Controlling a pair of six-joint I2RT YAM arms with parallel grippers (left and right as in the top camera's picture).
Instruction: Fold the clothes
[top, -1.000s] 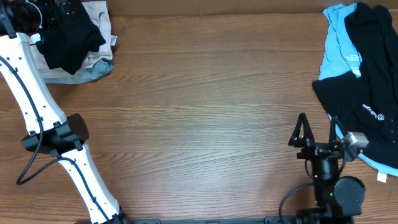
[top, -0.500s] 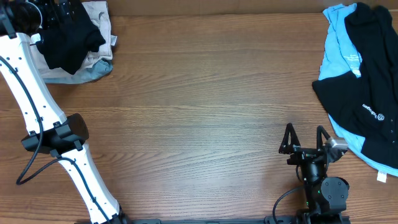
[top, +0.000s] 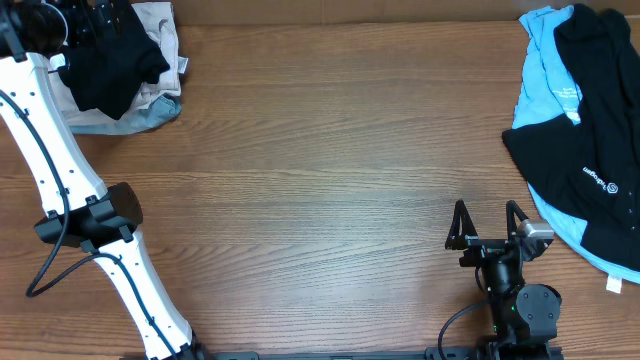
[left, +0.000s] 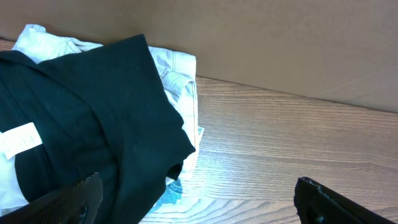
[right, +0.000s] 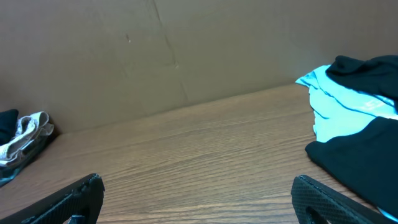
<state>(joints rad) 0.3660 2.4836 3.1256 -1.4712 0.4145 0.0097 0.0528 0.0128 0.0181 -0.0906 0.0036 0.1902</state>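
A plain black garment (top: 112, 62) with a small white tag (left: 20, 140) lies crumpled on a beige garment (top: 162, 28) and a light blue one (top: 150, 116) at the far left corner. My left gripper (top: 82, 22) is open and hovers over this pile; its fingers (left: 193, 202) frame the black cloth's edge. At the right edge lies a black garment with a white logo (top: 590, 150) on a light blue one (top: 545, 70), which also shows in the right wrist view (right: 348, 102). My right gripper (top: 488, 222) is open and empty near the front edge, left of that pile.
A brown cardboard wall (right: 186, 50) runs along the table's far edge. The wooden table (top: 330, 170) stretches between the two piles. The left arm's white links (top: 60, 160) reach along the left side.
My right gripper has moved left and slightly toward the front edge, away from the right pile, staying open. The left arm and the clothes have not moved.
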